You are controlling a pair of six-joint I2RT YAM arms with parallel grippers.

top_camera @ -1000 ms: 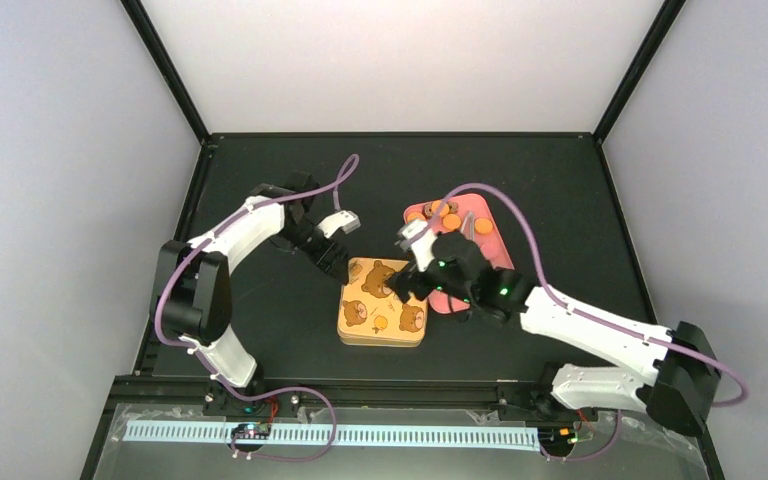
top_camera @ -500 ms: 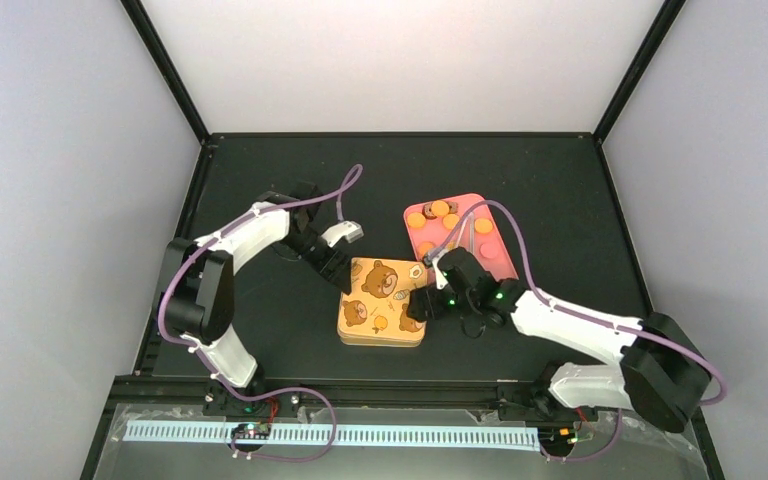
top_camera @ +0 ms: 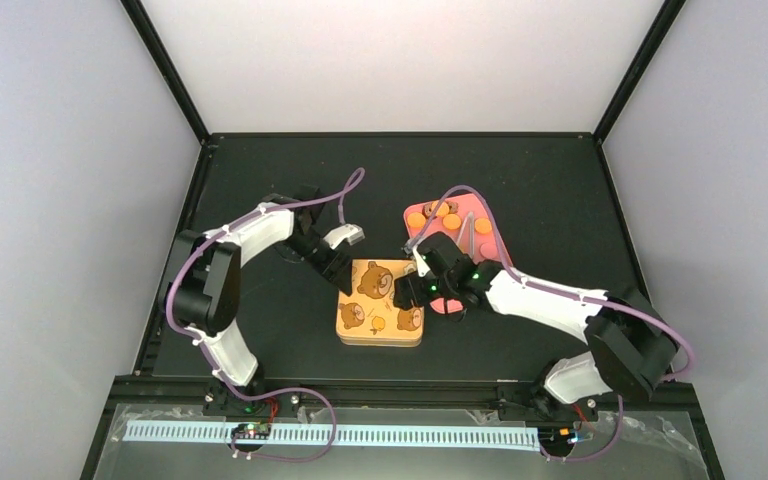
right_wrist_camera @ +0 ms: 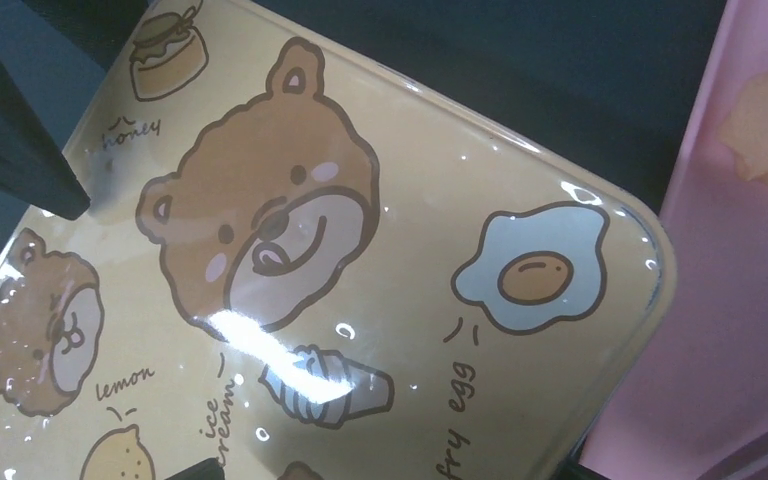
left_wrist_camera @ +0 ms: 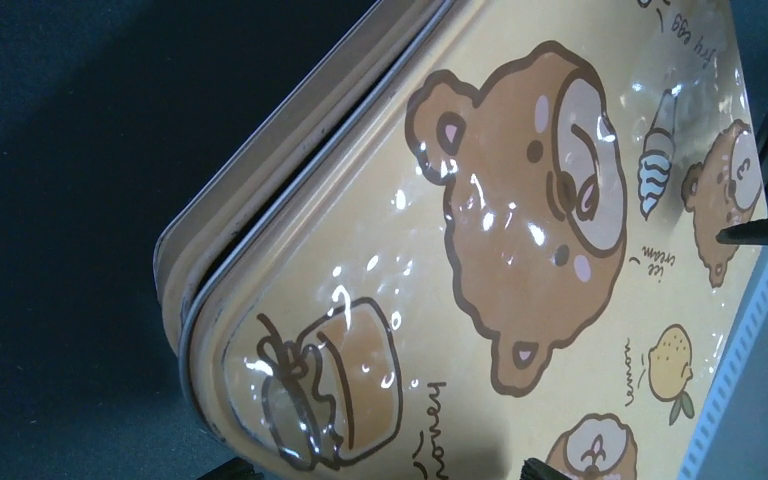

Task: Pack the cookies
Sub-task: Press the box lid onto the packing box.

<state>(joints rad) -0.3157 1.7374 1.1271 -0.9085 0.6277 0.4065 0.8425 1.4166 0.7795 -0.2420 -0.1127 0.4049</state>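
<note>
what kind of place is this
Most likely a robot test cell, not a kitchen: plain walls in a black frame, left arm and right arm bolted to a black table, a tin and a tray of cookies.

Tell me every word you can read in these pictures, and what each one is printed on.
"honey": on the yellow tin lid, under the drawn honey jar
"lemon": same lid, above the drawn lemon
"ice cream": same lid, beside the drawn cone
"fry egg": same lid, below the drawn egg
No other text is readable; the visible part of the pink tray shows no writing.
</note>
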